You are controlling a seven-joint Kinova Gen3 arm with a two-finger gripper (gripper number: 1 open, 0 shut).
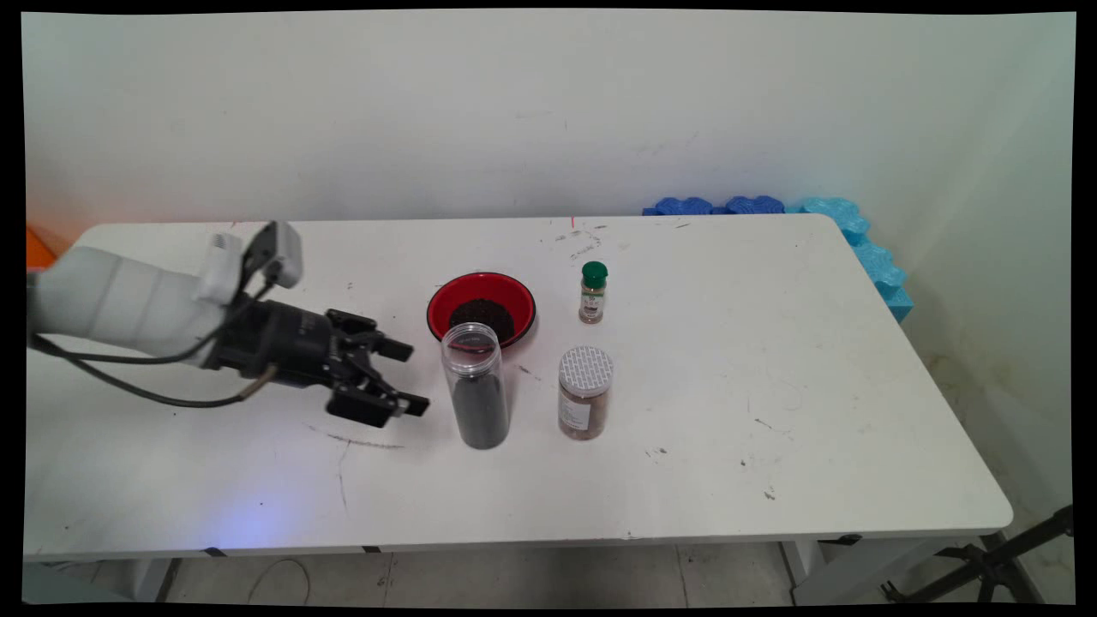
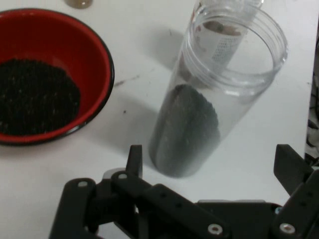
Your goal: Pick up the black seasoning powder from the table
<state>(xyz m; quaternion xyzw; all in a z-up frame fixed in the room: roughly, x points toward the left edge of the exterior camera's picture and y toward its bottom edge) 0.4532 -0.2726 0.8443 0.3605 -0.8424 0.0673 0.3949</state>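
Black gripper (image 2: 209, 164), jaws spread and empty, hovers low over the counter (image 1: 771, 411) just short of an uncapped clear jar (image 2: 199, 114); a sideways nudge could topple it, spilling dark granules.

The red bowl (image 2: 60, 74) is running off the hand view's left edge, the clear jar (image 1: 476, 386) is covering the bowl's near rim in the main view, and the spice labels are staying too small to read.

1 red bowl (image 1: 481, 302), 1 open clear jar (image 1: 476, 386), 2 lidded spice jars: green-cap (image 1: 593, 292), white-cap (image 1: 584, 392).
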